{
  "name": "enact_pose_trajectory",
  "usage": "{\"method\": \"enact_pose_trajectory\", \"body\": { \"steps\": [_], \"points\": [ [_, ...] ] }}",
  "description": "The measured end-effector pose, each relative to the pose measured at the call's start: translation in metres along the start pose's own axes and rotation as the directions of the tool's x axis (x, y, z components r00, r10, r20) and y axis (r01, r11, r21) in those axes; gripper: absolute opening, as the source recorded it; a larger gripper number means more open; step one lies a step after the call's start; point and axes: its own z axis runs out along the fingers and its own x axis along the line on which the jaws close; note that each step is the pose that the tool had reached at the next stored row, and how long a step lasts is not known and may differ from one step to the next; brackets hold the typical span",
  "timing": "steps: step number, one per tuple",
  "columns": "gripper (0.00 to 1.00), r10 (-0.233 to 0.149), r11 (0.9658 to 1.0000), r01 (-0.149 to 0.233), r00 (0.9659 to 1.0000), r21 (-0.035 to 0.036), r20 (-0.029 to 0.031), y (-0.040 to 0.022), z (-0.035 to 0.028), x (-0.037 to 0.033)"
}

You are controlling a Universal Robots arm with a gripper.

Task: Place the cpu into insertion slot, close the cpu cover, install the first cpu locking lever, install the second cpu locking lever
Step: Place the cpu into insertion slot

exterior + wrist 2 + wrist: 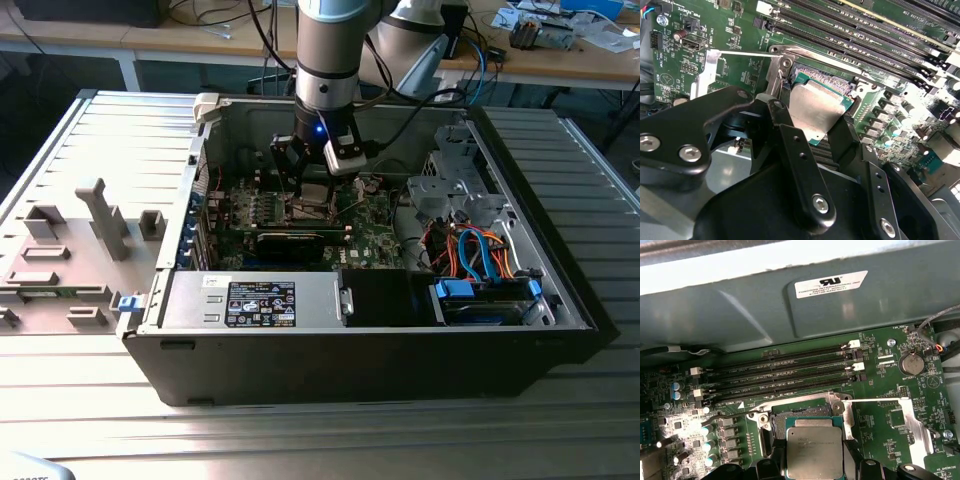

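- A dark, open-sided desktop computer case (380,360) lies on a ribbed silvery metal table (100,130).
- Pale grey plastic fixture blocks (105,215) stand on the table at the exterior view's left.
- Wooden workbenches (200,40) strewn with cables run behind the table.
- The grey robot arm (328,50) reaches straight down into the case, its black gripper (305,185) low over the green circuit board (890,370).
- In the exterior view the cpu and the socket can be seen beneath the gripper.
- In both wrist views the black fingers (790,150) cover the near part of the socket.
- The first wrist view cuts off the cpu's near edge.
- The cpu (812,107) (815,455), a flat square plate with a dull grey metal face and a green border, sits between the two fingers, one against each opposite edge, so the gripper (815,117) (812,462) is pinching it.
- It lies over the insertion slot (790,406), a dark square recess with a silvery metal rim, just beside the row of long black memory slots (785,370).
- Whether it rests in the recess or hangs just above it cannot be told.
- The metal face points up and the plate looks roughly level, its edges turned slightly from the rim; being square, it has no long axis.
- A thin silvery wire lever (875,400) (745,52) stretches away from one corner of the rim.
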Motion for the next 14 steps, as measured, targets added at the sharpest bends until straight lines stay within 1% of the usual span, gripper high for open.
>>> {"method": "enact_pose_trajectory", "body": {
  "steps": [14],
  "points": [
    [0.54,0.007,1.0,-0.007,1.0,-0.0001,0.0002,-0.0001,0.0015,0.0]
  ]
}}
